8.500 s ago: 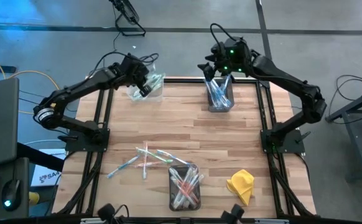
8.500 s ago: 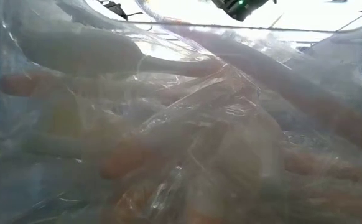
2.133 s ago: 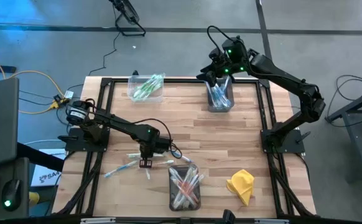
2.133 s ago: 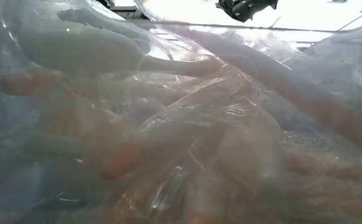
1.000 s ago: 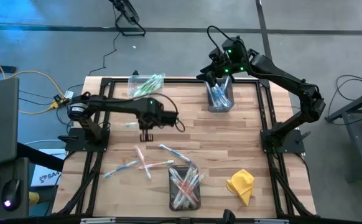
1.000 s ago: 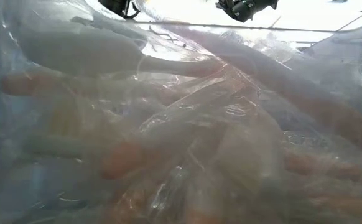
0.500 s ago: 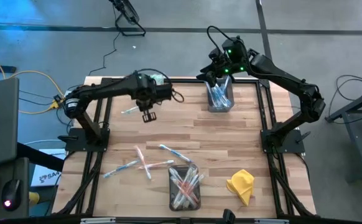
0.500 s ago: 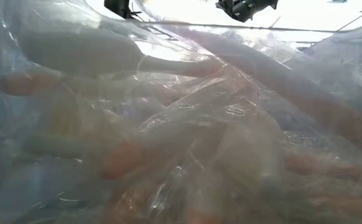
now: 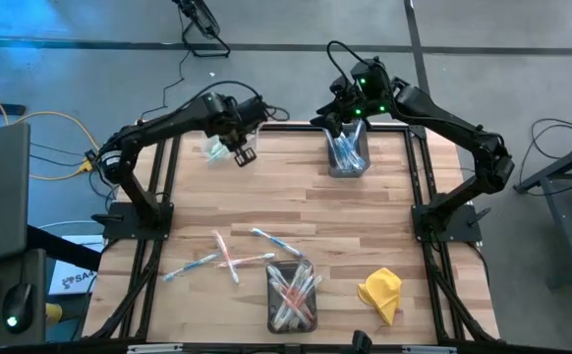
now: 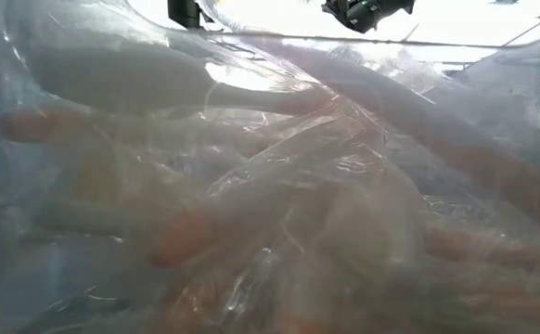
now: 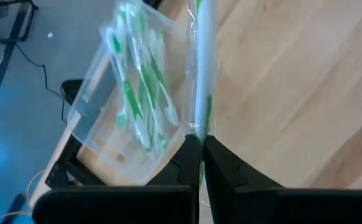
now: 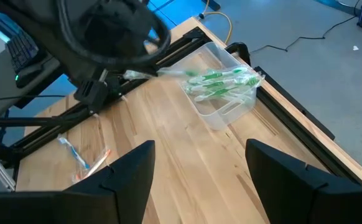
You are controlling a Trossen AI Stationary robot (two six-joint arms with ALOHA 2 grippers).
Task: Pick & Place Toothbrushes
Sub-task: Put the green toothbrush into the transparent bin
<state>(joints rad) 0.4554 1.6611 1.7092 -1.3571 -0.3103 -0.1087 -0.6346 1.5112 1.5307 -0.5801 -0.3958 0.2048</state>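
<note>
So I'm mid-delivery here: the table [image 9: 365, 211] is a big wooden top, and I've got my left arm stretched toward its far left corner, where the clear bin [image 12: 221, 93] with the green toothbrushes [image 11: 137, 102] sits. My read is that doing this step well is mostly about lining up before letting go. The stick I'm carrying is long and light, so I'd want it lying along the bin's length and over the opening rather than across a wall, then come low enough that it drops in flat instead of bouncing off the rim. It's in a crinkly clear wrapper too, which I figure could cling to a finger, so a clean release and a straight lift away seems safest. My left gripper [image 11: 201, 146] is pinched tight on one green-accented toothbrush [image 11: 203, 68], holding it near one end, with the rest sticking out ahead of the fingers beside the bin and over bare wood, not over the opening yet. My right gripper [image 12: 199, 165] is partly open with nothing in it, parked above the dark bin [image 9: 347, 152] of blue brushes at the far edge, right of centre. Still to sort: a loose scatter of toothbrushes [image 9: 229, 258] near the front edge, just left of the bin of pink-red ones [image 9: 292, 295], with a yellow cloth [image 9: 381, 293] toward the front right corner.
</note>
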